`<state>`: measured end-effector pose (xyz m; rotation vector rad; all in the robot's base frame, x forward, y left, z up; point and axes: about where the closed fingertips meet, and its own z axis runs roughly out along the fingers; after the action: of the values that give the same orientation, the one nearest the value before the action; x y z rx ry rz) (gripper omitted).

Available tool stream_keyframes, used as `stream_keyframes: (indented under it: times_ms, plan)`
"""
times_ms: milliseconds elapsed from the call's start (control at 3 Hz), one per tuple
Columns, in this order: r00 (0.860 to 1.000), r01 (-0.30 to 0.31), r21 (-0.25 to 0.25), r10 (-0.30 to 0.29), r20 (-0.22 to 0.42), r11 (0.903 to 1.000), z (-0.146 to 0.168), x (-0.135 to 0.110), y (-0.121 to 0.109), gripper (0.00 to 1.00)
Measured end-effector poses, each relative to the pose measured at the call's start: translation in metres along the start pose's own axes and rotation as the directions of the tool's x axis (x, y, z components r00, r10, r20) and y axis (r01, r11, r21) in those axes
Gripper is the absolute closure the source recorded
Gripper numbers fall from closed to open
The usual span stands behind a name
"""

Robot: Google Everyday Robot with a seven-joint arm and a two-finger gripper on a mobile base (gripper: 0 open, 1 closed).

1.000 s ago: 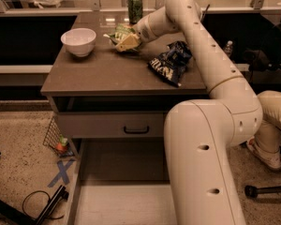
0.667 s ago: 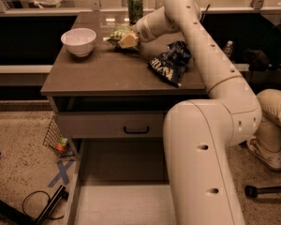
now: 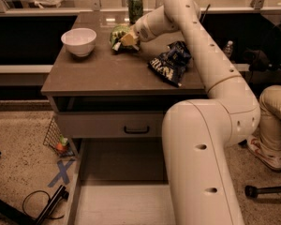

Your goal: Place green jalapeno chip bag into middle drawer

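green foil is bunching up at the tip of the gripper (image 3: 129, 38), which is reaching over the far side of the brown table top (image 3: 103, 74) and is looking clenched on the right edge of the green jalapeno chip bag (image 3: 117, 33). the bag is sitting at the back of the table, between the white bowl (image 3: 78, 41) on its left and the dark blue chip bag (image 3: 171, 63) on its right, with the green soda can (image 3: 135, 6) just behind it. whether the bag is touching the table or hanging just above it is hard to tell.

the arm is coming in from the right and bending down over the blue bag, likely so that the wrist is meeting the green bag side-on and pinching its crinkled edge rather than pressing it flat.

the middle drawer (image 3: 113, 204) is standing pulled out at the bottom of the view, well apart from the bag, its pale floor showing below the drawer front with a black handle (image 3: 136, 129). it seems to be waiting open so the bag can be dropped straight in from above. the big white forearm is covering the drawer's right part, so the way down is probably lying over the table's front edge, left of the arm.
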<state>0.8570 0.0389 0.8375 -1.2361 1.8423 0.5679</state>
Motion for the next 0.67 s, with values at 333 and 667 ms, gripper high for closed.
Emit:
stream_keyframes:
  times_ms: [333,667]
  plan:
    - [1.0,0.0,0.0,0.0,0.0,1.0,-0.0001,-0.0001,0.0,1.0]
    - [1.0,0.01,0.006,-0.01,0.001,0.9999,-0.006,-0.0041,-0.0002,1.0]
